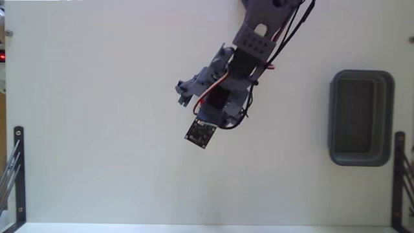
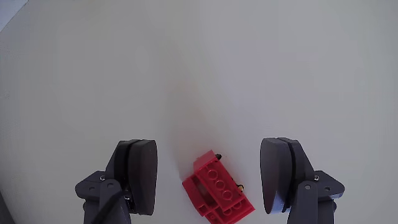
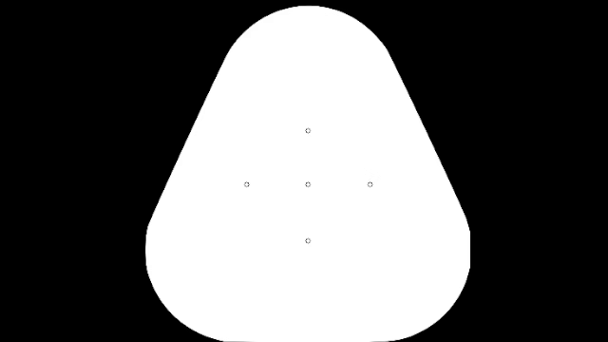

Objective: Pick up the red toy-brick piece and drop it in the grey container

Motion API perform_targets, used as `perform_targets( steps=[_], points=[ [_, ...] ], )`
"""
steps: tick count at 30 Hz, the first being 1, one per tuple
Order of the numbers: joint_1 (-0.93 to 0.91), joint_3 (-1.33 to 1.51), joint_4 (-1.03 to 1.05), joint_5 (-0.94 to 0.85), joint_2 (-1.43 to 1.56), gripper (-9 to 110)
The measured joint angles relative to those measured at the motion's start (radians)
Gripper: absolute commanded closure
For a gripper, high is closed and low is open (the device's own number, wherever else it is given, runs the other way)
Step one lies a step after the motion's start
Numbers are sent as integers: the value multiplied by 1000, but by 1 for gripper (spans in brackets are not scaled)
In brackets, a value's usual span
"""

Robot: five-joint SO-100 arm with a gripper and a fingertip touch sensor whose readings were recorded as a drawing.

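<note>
White table [image 1: 97, 97] with red brick [image 2: 217, 190], grey tray [image 1: 361, 155]

Plain white bench [image 1: 97, 129] seen from above in the fixed view, matte and evenly lit, with only faint shadow. Black metal brackets [image 1: 18, 169] standing at the lower left and lower right [image 1: 400, 173] edges. Small red light [image 1: 2, 57] glowing at the far left edge. Same pale surface [image 2: 199, 62] filling the wrist view, with a soft grey shadow across its middle.
</note>
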State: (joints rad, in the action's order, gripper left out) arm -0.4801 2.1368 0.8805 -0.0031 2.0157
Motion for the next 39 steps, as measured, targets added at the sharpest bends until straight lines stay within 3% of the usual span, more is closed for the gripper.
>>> perform_targets(
  steps=[39],
  points=[
    [0, 233, -345, 3, -60, -9]
  ],
)
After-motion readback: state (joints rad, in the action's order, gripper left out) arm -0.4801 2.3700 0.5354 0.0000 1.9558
